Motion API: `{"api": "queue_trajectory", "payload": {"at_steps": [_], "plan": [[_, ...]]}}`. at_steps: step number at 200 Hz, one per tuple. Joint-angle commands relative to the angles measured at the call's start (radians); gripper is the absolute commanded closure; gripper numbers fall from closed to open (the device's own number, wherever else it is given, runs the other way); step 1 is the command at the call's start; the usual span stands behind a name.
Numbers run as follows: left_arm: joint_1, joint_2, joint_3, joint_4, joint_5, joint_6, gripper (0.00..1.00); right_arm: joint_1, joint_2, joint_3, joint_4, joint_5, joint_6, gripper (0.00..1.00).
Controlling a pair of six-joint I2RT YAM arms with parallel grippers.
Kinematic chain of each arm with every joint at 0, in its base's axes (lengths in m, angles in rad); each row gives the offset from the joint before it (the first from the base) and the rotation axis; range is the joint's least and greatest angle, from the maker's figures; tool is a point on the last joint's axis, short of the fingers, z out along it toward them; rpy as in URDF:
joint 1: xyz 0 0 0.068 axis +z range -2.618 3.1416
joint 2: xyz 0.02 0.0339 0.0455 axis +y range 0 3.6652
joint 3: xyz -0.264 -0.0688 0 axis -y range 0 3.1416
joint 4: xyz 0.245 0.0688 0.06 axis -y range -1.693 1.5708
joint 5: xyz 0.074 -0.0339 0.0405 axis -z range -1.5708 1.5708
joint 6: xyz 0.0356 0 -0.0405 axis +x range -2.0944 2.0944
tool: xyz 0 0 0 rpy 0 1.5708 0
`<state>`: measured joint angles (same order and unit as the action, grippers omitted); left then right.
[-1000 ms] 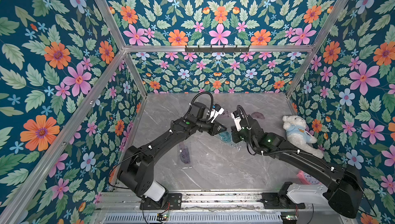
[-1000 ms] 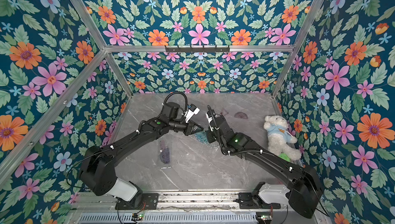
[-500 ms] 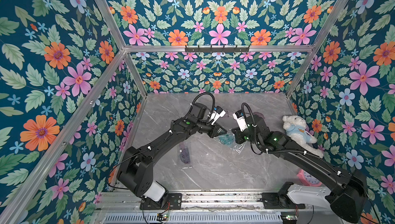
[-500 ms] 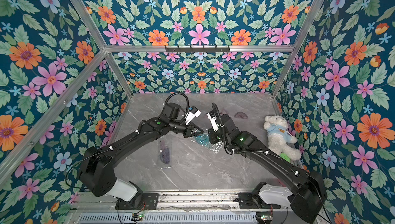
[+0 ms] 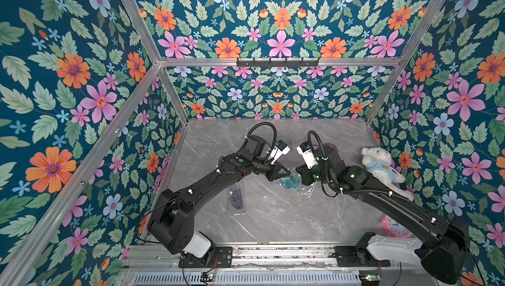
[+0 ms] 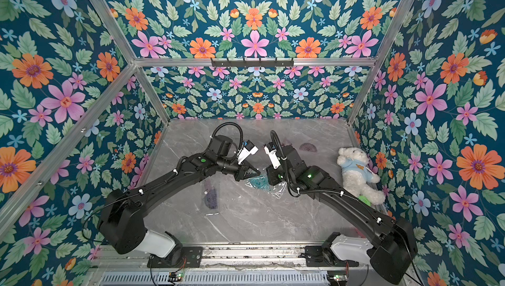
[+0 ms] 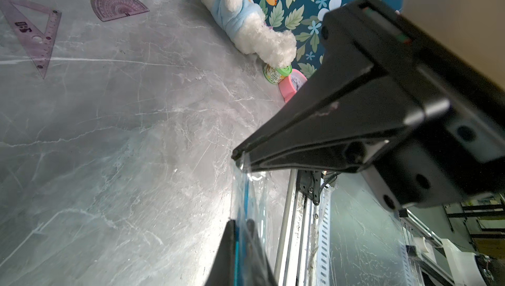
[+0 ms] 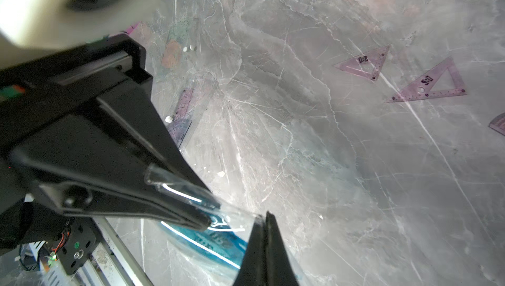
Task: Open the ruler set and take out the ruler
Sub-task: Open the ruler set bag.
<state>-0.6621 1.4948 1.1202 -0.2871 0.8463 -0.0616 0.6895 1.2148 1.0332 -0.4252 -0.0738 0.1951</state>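
Note:
The ruler set is a clear plastic bag with blue rulers showing through it, held well above the middle of the marble table. My left gripper is shut on one side of the bag, with a blue edge between its fingers. My right gripper is shut on the bag's clear film opposite. The two sets of fingertips nearly meet, and the film is stretched between them. The bag's loose end droops clear of the table.
A purple straight ruler lies on the table near the left arm. Two purple set squares and a protractor lie towards the back. A white teddy bear, a green tub and a pink clock line the right wall.
The right arm has shifted a little to the right and its wrist has turned. The bag now hangs lower and more spread out between the grippers. Both grippers stay shut.

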Motion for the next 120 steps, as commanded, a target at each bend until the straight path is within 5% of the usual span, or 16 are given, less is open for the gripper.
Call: {"api": "queue_trajectory", "payload": {"at_steps": [1, 120], "plan": [[-0.002, -0.014, -0.023, -0.158, -0.010, 0.032, 1.00, -0.016, 0.001, 0.016, 0.027, 0.102, -0.014, 1.00], [-0.004, -0.050, -0.051, -0.171, -0.040, 0.040, 1.00, -0.028, 0.002, 0.039, -0.040, -0.031, -0.027, 1.00]]}}
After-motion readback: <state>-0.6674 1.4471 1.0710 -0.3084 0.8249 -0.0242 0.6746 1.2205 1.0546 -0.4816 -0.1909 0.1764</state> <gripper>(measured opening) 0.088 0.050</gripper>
